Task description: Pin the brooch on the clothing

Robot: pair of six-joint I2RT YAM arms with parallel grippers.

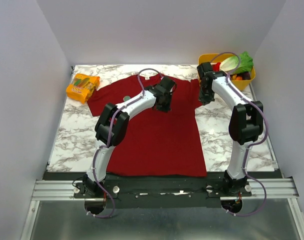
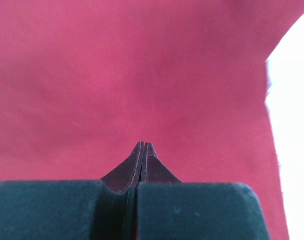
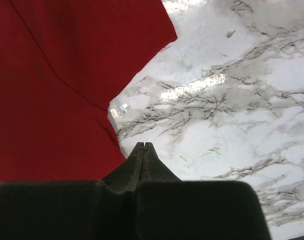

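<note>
Here, left hand (image 2: 143,144) closed above shirt (image 1: 157,140), right hand (image 3: 143,144) closed beside its edge.

We find a white marble-patterned table top (image 1: 71,135) with grey veins. It is enclosed by three plain pale grey walls: the left wall (image 1: 21,100), the far wall (image 1: 162,30) and the right wall (image 1: 292,75). Along the near edge we see a slotted aluminium rail (image 1: 56,189) and, nearer still, a dull metal sheet (image 1: 157,227). Lighting is even; in the right wrist view we note a bright reflection (image 3: 192,90) on the marble.
</note>
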